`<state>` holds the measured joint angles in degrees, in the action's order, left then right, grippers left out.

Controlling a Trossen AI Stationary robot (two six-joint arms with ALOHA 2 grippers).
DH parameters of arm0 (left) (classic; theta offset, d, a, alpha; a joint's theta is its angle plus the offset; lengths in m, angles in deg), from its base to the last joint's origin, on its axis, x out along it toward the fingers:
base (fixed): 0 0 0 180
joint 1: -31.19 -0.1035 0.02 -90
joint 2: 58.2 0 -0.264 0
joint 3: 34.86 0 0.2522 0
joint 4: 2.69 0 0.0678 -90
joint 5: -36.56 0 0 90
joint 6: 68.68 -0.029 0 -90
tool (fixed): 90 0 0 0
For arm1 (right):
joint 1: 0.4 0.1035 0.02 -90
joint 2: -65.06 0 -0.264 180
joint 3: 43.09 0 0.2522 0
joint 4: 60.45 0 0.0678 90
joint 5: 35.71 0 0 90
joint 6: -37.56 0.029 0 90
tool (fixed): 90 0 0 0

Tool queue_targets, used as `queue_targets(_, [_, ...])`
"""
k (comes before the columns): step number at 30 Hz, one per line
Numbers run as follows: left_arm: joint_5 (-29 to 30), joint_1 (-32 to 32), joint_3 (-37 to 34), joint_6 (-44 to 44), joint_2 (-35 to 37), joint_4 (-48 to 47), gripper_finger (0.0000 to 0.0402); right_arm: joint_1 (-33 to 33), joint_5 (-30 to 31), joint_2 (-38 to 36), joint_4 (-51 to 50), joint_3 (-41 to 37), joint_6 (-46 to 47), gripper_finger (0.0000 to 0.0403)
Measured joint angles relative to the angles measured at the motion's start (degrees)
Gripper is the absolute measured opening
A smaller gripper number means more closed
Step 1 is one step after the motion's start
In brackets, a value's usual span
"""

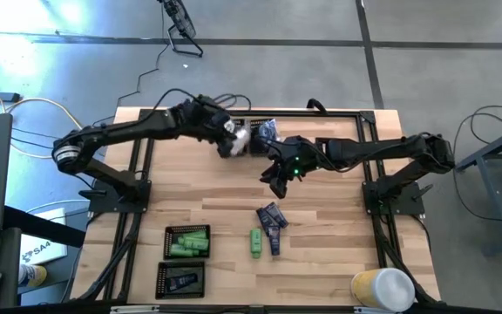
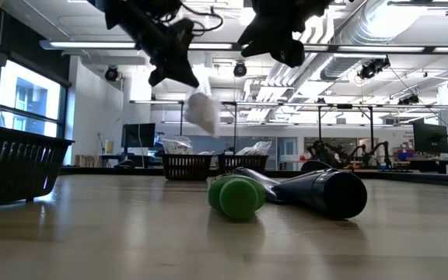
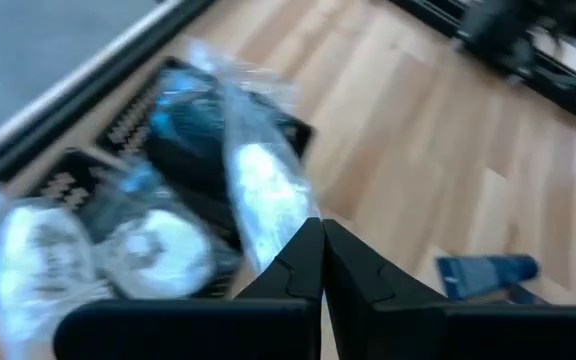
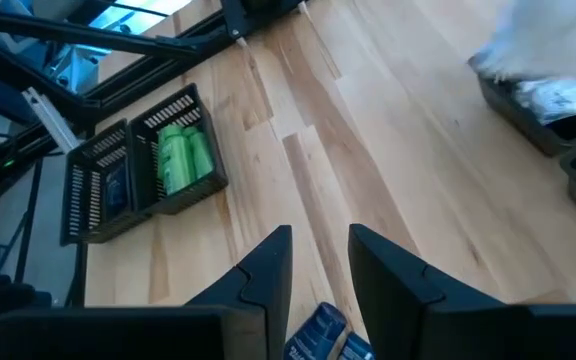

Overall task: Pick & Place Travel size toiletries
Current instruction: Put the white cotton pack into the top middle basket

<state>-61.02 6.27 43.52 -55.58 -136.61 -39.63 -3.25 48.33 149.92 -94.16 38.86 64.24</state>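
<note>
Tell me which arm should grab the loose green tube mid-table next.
Right, probably. Its gripper is empty, jaws apart, hovering nearest the green tube. The left gripper is shut on a white packet.

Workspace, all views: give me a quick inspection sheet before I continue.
Surface: wooden table, tubes in the middle.
Job's things: green tubes in tray; navy tube in tray; loose green tube and navy tubes mid-table; packets in far trays.
Clutter: yellow-and-white roll at table edge.
Grippers: left tool shut on white packet, raised; right tool empty, jaws apart.
Cables: on floor.
Surroundings: lab benches behind.
</note>
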Motion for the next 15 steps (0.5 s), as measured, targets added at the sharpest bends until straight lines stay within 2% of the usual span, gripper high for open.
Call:
queue_targets(7, [3.22, -5.61, 0.02, -2.56, -0.33, -0.83, 0.0000, 0.72, 0.00, 0.02, -0.02, 0.00, -0.05, 0.0094])
queue_targets(15, [5.16, -8.17, -0.26, -5.38, -1.14, -1.12, 0.0000, 0.72, 0.04, 0.02, 0.00, 0.00, 0.00, 0.0094])
